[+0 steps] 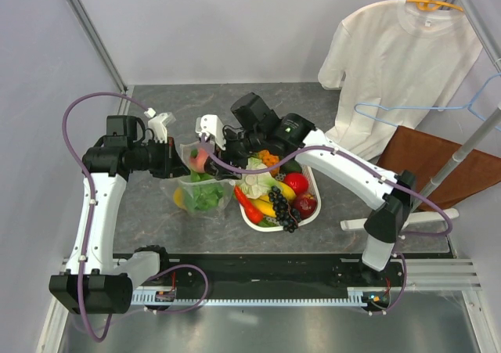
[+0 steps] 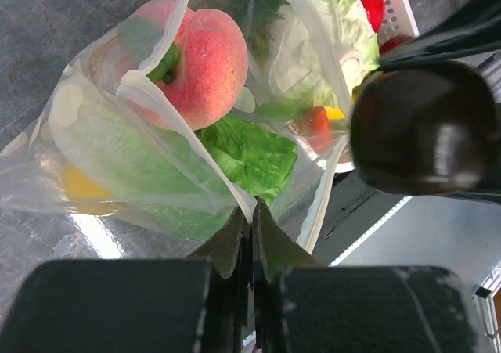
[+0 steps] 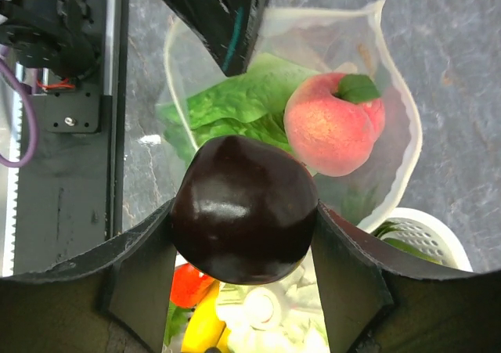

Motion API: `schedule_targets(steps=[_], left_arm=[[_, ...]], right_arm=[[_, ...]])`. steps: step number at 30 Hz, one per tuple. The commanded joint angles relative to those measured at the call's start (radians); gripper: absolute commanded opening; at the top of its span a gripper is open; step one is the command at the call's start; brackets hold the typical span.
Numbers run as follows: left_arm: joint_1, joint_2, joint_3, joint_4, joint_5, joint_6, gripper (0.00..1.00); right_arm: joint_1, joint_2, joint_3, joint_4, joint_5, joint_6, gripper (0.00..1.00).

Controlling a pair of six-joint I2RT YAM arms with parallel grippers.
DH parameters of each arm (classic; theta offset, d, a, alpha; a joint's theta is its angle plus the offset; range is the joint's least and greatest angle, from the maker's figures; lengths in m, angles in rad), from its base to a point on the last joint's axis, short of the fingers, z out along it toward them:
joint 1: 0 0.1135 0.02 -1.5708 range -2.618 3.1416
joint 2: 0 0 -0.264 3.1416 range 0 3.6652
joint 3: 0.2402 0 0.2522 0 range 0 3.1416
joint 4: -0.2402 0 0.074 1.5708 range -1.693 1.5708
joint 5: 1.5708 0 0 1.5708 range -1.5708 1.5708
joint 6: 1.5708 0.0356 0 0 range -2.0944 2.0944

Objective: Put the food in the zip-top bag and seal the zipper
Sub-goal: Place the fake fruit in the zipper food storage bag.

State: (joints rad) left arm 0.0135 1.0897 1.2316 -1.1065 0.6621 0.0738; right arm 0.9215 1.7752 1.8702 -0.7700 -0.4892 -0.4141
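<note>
The clear dotted zip-top bag (image 1: 196, 190) stands open on the table, left of the basket. In the left wrist view it holds a pink peach (image 2: 200, 63), green lettuce (image 2: 250, 153) and a yellow fruit (image 2: 82, 187). My left gripper (image 2: 252, 212) is shut on the bag's mouth edge, holding the whitish zipper strip (image 2: 317, 204) up. My right gripper (image 3: 243, 212) is shut on a dark, glossy round fruit (image 3: 243, 204) just above the bag's open mouth (image 3: 411, 149). The peach (image 3: 333, 126) and the lettuce (image 3: 235, 106) lie below it.
The white slotted oval basket (image 1: 311, 212) sits right of the bag, holding grapes, a banana, red fruits, a long red pepper and other toy food. A white T-shirt (image 1: 391, 63) and hangers are on a rack at the back right, beside a brown board (image 1: 438, 161).
</note>
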Motion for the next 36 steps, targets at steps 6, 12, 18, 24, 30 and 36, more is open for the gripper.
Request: schedule_targets(steps=[6,12,18,24,30,36], left_arm=[[-0.004,-0.028,0.003,0.033,0.048,-0.026,0.02],[-0.003,-0.028,-0.001,0.036,0.050,-0.034,0.02],[-0.004,-0.033,0.002,0.036,0.045,-0.039,0.02],[-0.003,-0.042,-0.009,0.059,0.051,-0.065,0.02],[0.013,-0.036,-0.024,0.080,0.106,-0.111,0.02],[0.016,-0.062,-0.066,0.115,0.171,-0.135,0.02]], right_arm=[[0.022,0.063,0.063,-0.014,0.011,0.015,0.70],[0.043,0.037,0.052,-0.017,0.020,0.024,0.97],[0.027,-0.057,0.001,-0.023,0.090,0.066,0.98],[-0.053,-0.247,-0.256,0.089,0.098,0.227,0.94],[-0.078,-0.404,-0.540,0.368,0.041,0.389,0.69],[-0.070,-0.461,-0.808,0.733,0.058,0.484,0.66]])
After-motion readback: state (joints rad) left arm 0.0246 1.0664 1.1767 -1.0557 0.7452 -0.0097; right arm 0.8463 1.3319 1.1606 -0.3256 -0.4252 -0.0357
